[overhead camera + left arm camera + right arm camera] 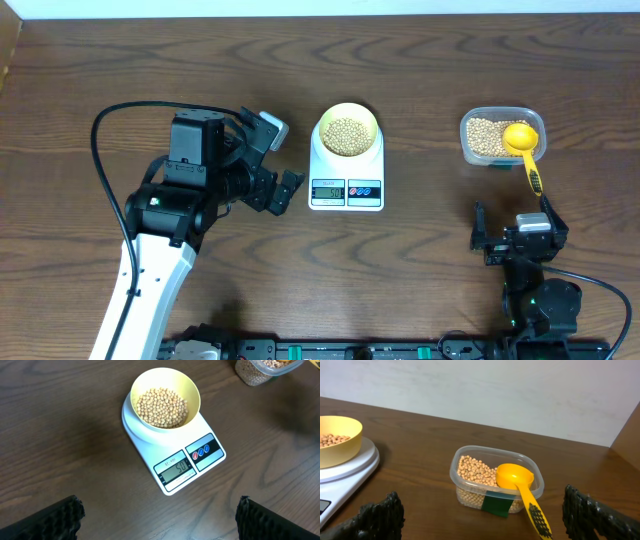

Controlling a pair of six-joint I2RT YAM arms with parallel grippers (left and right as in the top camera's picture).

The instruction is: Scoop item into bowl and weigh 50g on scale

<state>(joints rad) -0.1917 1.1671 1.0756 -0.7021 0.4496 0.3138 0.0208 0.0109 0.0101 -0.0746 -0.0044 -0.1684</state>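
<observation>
Near the end now. In the top middle, bowl (324,122) of beans (347,137) on the scale (346,176), with what looks like 50 on the screen (176,467). Left gripper (283,158) and right gripper (515,226) both wide open, holding nothing. Next, just check the number and keep clear.

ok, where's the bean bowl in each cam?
Overhead: bowl top centre, sitting on the scale's round end.
Left wrist: bowl upper centre, on the scale, above its display.
Right wrist: bowl cut off at the left edge, on the scale.
Shared landmark: clear tub, right of the bowl in overhead, top right corner in left wrist, centre in right wrist.
</observation>
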